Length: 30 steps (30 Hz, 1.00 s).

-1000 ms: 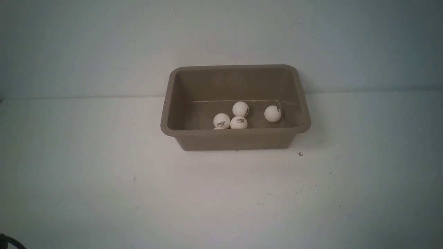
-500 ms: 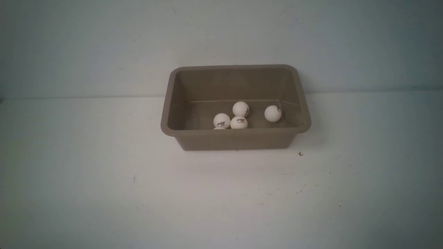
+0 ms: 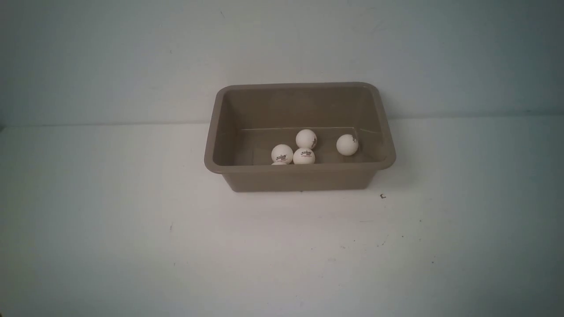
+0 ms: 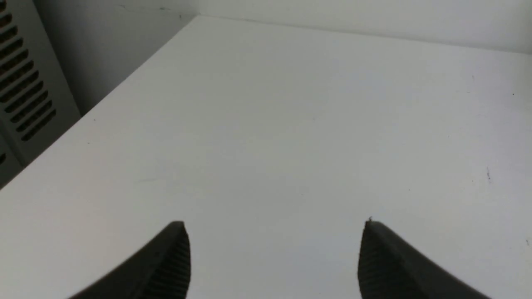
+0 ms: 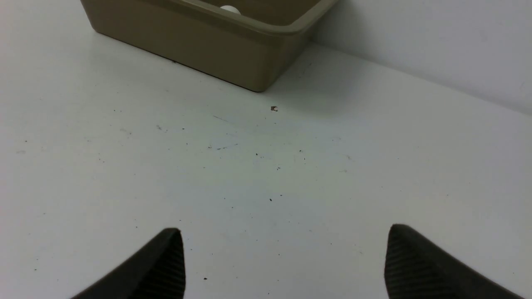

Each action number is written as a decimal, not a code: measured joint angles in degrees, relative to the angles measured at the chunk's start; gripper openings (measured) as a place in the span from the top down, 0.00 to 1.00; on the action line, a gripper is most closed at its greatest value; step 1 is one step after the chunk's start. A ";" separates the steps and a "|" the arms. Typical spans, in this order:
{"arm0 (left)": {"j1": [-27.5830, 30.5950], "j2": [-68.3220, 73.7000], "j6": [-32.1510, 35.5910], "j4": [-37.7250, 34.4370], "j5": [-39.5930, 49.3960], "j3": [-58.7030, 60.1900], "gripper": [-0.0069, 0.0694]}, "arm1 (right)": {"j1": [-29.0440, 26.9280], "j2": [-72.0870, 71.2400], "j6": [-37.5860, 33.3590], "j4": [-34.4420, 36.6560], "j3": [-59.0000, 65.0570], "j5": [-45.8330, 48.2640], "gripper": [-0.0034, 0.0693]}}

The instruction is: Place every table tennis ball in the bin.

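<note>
Front view: the bin [image 3: 299,176] sits on the white table [image 3: 132,246], at the far side close to the wall [image 3: 110,57]. Inside it lie the table tennis balls [image 3: 306,138]. Three cluster near the front wall, touching or nearly touching; a fourth [image 3: 347,145] rests apart toward the right end. A sliver of a fifth [image 3: 279,163] shows just above the front rim, mostly hidden. A small dark speck [image 3: 382,196] lies on the table near the bin's front right corner. Neither arm appears in this view.

Left wrist view: the left gripper [image 4: 274,257] is spread wide, nothing between its dark ribbed fingers [image 4: 174,261]. Below it is bare table surface. A vented grey panel [image 4: 25,87] stands beyond the table edge.

Right wrist view: the right gripper [image 5: 286,261] is likewise spread, holding nothing, over the table and well apart from the bin [image 5: 199,41]. The top of one ball [image 5: 230,9] shows over the bin rim. The dark speck [image 5: 274,109] lies near the bin corner, with fine scuffs scattered on the surface.
</note>
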 joint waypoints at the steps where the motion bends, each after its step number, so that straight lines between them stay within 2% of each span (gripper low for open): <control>1: 0.00 0.00 0.00 0.01 -0.12 -0.01 0.27 | 0.00 0.00 0.00 0.00 0.00 0.00 0.14; 5: 0.00 0.00 0.35 0.01 -0.12 0.01 0.27 | 0.00 0.00 0.00 0.00 0.00 0.00 0.14; 11: 0.00 0.00 8.72 -0.05 -0.12 0.01 0.27 | 0.00 0.00 0.00 0.00 0.00 0.00 0.14; 13: 0.00 0.00 9.48 -0.31 -0.12 0.01 0.27 | 0.00 0.00 0.00 0.00 0.00 0.00 0.14; 20: 0.00 0.00 11.07 -3.99 -0.12 0.01 0.27 | 0.00 0.00 0.00 0.00 0.00 0.00 0.14; 30: -0.95 0.00 17.93 -9.77 -0.12 0.01 0.27 | 0.00 0.00 0.00 0.00 0.00 0.00 0.14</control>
